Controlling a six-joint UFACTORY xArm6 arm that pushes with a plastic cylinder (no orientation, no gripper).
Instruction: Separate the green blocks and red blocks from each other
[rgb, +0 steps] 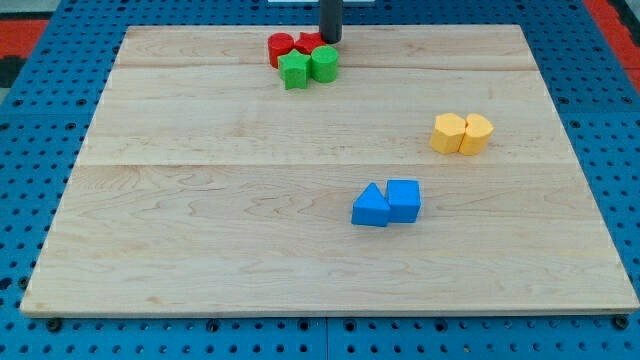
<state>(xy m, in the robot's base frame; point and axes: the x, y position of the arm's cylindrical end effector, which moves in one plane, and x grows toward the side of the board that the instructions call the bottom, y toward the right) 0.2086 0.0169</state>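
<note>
Two red blocks and two green blocks sit packed together near the view's top, left of centre. A red round block (280, 47) is at the cluster's left and a second red block (309, 42) is beside it, partly hidden by the rod. A green star-shaped block (294, 71) and a green cylinder (324, 64) sit just below them, touching. My tip (329, 39) is at the cluster's upper right, against the second red block and just above the green cylinder.
Two yellow blocks (462, 133) sit together at the view's right. A blue triangular block (371, 207) and a blue cube (404, 199) touch below centre. The wooden board (200, 230) lies on a blue perforated surface.
</note>
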